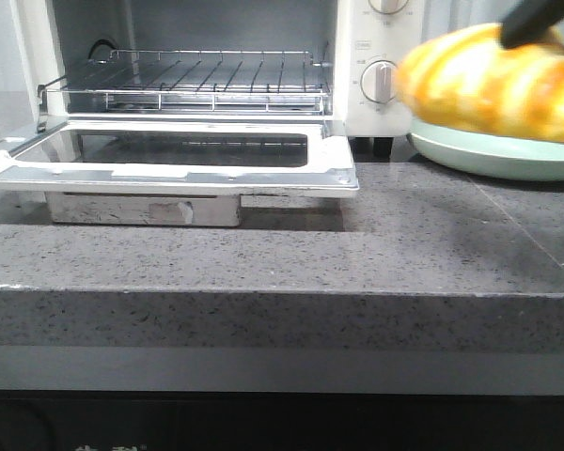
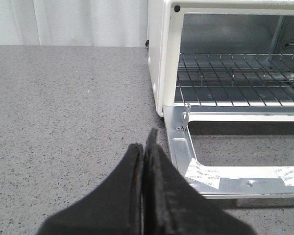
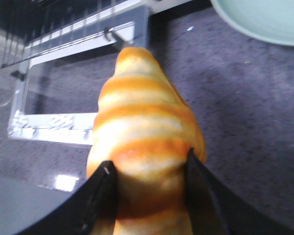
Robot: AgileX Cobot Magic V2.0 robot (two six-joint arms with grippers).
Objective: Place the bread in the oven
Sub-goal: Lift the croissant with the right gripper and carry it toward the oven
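Note:
The bread (image 1: 493, 83) is a glossy golden-yellow roll with orange and pale stripes. My right gripper (image 3: 148, 169) is shut on it and holds it above the counter, in front of the pale green plate (image 1: 493, 153), to the right of the oven. In the right wrist view the bread (image 3: 144, 127) points toward the open door. The white oven (image 1: 357, 66) stands with its glass door (image 1: 179, 160) dropped flat and its wire rack (image 1: 193, 80) bare. My left gripper (image 2: 143, 152) is shut and empty over the counter, just left of the door's corner (image 2: 183, 147).
The grey speckled counter (image 1: 282, 254) runs to a front edge below the door. The oven's round dials (image 1: 380, 83) sit right beside the held bread. A white curtain (image 2: 68, 22) hangs behind the counter in the left wrist view.

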